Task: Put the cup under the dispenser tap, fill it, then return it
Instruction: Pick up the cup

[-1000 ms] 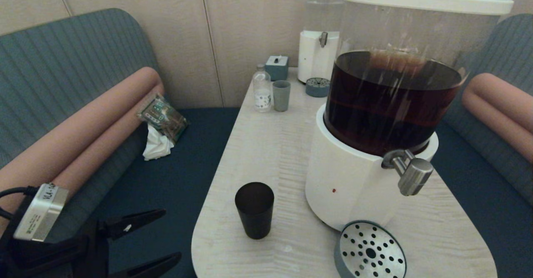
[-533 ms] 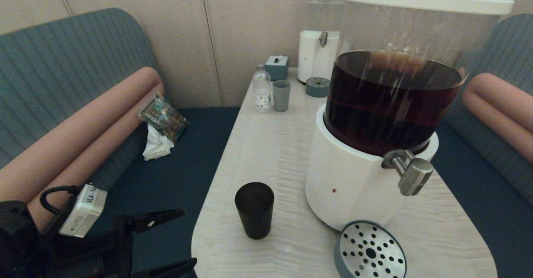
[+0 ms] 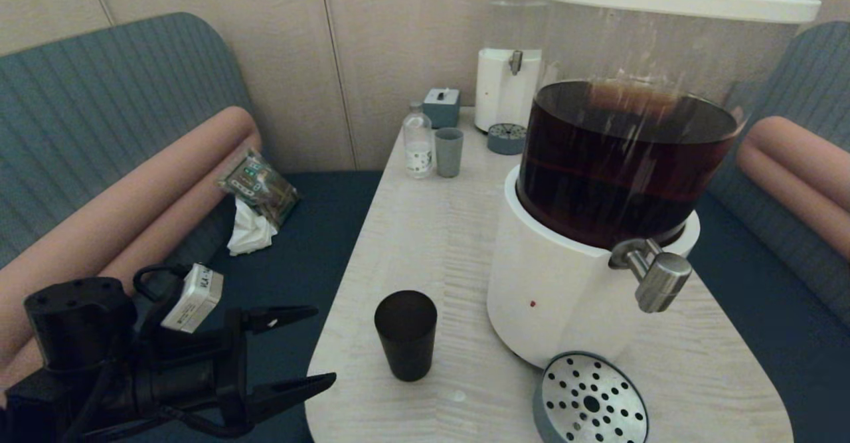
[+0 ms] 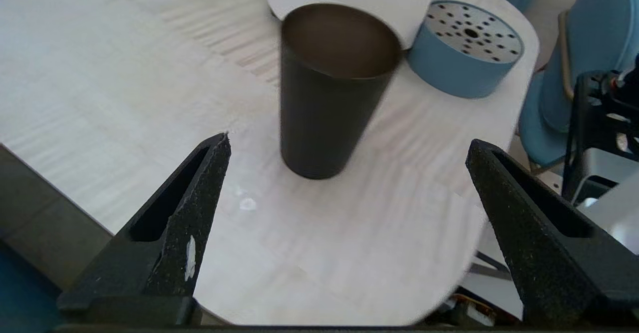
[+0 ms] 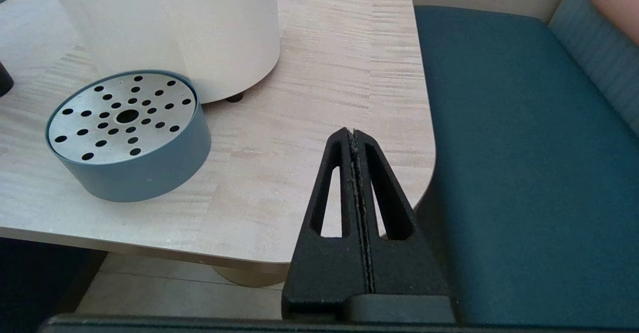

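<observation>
The dark brown-black cup (image 3: 406, 334) stands upright and empty on the pale table, left of the big dispenser's white base (image 3: 558, 290). The steel dispenser tap (image 3: 654, 275) juts out above the round perforated drip tray (image 3: 590, 400). My left gripper (image 3: 322, 345) is open at the table's near left edge, pointing at the cup and a short way from it. In the left wrist view the cup (image 4: 329, 88) stands ahead of the wide-spread fingers (image 4: 199, 208), nothing between them. My right gripper (image 5: 352, 134) is shut and empty, parked over the table's near right corner.
A pale grey-green tumbler (image 3: 449, 152), a small clear bottle (image 3: 418, 144), a blue-grey box (image 3: 441, 107) and the smaller clear-liquid dispenser (image 3: 510, 64) stand at the table's far end. Blue benches with pink bolsters flank the table; a snack pack (image 3: 259, 188) lies on the left bench.
My left arm has come down and moved right toward the table edge and the cup, its fingers staying open. The cup, dispenser and right arm have not moved.
</observation>
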Tool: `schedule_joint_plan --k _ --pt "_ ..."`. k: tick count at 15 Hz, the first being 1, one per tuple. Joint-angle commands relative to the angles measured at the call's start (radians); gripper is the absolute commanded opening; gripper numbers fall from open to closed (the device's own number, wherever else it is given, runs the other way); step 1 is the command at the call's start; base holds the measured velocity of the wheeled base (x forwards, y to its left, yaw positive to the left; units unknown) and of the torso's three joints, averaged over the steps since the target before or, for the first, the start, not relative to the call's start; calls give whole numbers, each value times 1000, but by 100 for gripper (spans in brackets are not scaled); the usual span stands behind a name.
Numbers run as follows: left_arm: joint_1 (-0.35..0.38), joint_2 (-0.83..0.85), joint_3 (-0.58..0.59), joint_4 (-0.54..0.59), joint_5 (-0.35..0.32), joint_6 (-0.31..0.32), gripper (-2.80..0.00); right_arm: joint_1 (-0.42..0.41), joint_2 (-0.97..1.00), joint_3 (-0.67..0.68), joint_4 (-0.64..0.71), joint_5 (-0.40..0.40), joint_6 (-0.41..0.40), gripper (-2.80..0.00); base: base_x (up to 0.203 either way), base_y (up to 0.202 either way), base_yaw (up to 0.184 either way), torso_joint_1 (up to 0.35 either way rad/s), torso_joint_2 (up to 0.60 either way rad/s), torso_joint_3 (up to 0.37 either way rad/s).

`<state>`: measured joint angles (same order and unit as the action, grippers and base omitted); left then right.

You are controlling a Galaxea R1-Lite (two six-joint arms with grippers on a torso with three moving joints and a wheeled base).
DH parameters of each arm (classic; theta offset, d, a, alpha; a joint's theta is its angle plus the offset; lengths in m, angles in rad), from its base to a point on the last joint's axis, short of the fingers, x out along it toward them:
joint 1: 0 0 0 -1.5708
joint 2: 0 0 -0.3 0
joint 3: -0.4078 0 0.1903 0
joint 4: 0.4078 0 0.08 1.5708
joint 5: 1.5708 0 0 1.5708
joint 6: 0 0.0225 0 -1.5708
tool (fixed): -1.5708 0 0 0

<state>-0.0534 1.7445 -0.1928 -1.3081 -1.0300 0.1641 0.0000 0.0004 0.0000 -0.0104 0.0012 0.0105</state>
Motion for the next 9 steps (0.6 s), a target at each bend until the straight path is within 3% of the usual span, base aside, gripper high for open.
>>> schedule_joint_plan --k 1,9 --pt "-4 59 -18 -8 -9 6 0 0 -5 8 0 0 0 -280 0 0 0 0 0 0" --pt "-125 181 -144 15 -16 28 0 0 -5 8 0 0 0 -280 0 0 0 0 0 0"
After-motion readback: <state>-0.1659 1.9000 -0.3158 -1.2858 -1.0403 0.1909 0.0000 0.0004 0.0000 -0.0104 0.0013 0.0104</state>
